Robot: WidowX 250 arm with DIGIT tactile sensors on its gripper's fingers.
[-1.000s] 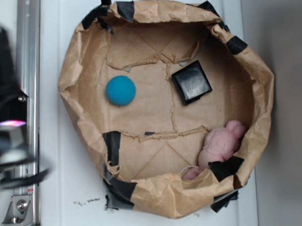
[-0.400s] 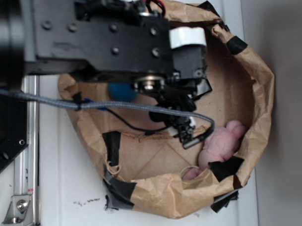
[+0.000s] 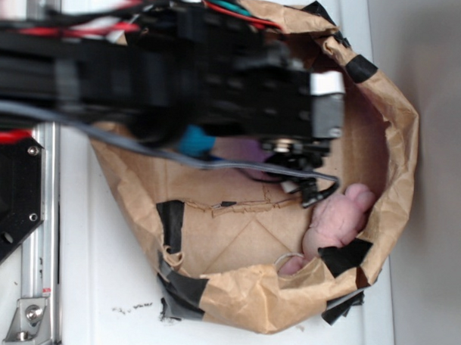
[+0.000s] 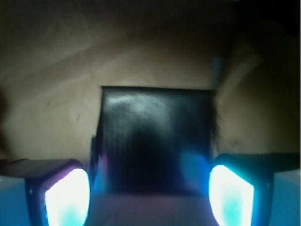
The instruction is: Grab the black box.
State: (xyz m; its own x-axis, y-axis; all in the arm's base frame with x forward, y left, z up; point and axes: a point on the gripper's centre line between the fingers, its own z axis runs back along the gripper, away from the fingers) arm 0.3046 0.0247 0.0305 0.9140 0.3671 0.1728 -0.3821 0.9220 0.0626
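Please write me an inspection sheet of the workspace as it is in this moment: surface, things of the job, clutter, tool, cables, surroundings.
Surface: white table carrying a brown paper enclosure with black tape patches on its rim.
Job's things: black box on the paper floor, seen in the wrist view between the two fingers; hidden under the arm in the exterior view.
Clutter: blue ball, partly covered by the arm; pink plush toy against the paper wall.
Tool: tool open, one lit finger at each side of the box, not closed on it.
Cables: grey cable hanging under the arm; red wires along the top of the arm.
Surroundings: metal rail and black plate beside the table.
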